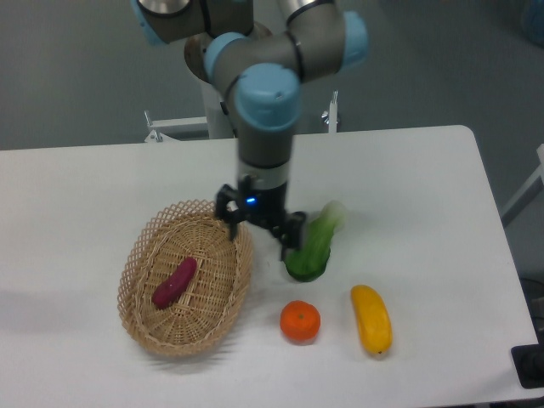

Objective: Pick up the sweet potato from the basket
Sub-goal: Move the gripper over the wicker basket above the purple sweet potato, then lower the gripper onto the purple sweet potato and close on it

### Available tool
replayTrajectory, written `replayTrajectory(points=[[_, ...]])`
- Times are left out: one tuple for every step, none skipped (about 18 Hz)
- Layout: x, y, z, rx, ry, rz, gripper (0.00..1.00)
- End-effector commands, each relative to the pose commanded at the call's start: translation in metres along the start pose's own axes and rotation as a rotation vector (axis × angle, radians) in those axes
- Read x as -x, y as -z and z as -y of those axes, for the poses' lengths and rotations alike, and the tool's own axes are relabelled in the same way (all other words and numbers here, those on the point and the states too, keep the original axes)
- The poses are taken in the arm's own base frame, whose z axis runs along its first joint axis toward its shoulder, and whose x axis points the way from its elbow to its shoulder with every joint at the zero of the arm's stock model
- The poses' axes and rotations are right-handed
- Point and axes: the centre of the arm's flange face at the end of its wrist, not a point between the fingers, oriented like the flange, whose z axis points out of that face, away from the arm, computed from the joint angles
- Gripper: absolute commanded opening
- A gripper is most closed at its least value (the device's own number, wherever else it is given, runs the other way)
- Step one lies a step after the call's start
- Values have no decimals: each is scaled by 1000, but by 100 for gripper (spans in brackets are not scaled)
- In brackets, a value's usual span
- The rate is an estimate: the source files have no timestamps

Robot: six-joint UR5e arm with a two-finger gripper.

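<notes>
Table (pixel 425 170): white, runs under everything you see.
Basket (pixel 140 255): down-left of your gripper, rim near one finger.
Gripper (pixel 259 231): fingers spread wide, holding nothing; probably hovering, hard to tell height.
Bok choy (pixel 313 252): just right.
Sweet potato (pixel 175 282): lying in the basket, lower left.

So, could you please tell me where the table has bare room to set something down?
The table is bare left of the basket and across the back right corner. Crowded: the front centre, where the end effector hangs open between basket and bok choy, with the orange and yellow fruit nearby.
</notes>
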Motion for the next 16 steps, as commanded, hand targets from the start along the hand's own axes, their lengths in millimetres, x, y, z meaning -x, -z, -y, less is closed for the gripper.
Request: replayTrajectory(points=[[-8, -13, 8, 1, -21, -6, 100], [-15, -26, 15, -2, -44, -8, 100], [-19, -37, 20, -8, -58, -8, 100], [-24, -46, 25, -9, -66, -9, 100], [-30, -55, 28, -4, -77, -15, 100], [-36, -64, 31, 4, -84, -24, 100], [-38, -71, 32, 12, -88, -30, 100], [-41, -77, 32, 22, -91, -38, 100], [-41, -79, 32, 27, -92, -35, 100], [-43, -82, 30, 37, -94, -36, 100], [-47, -87, 28, 47, -96, -44, 100], [-48, -92, 25, 61, -94, -42, 100], [-50, -94, 24, 76, -98, -36, 100], [-53, -96, 24, 84, -104, -32, 100], [-54, -99, 25, 92, -107, -31, 100], [-54, -103, 24, 97, -107, -34, 100]])
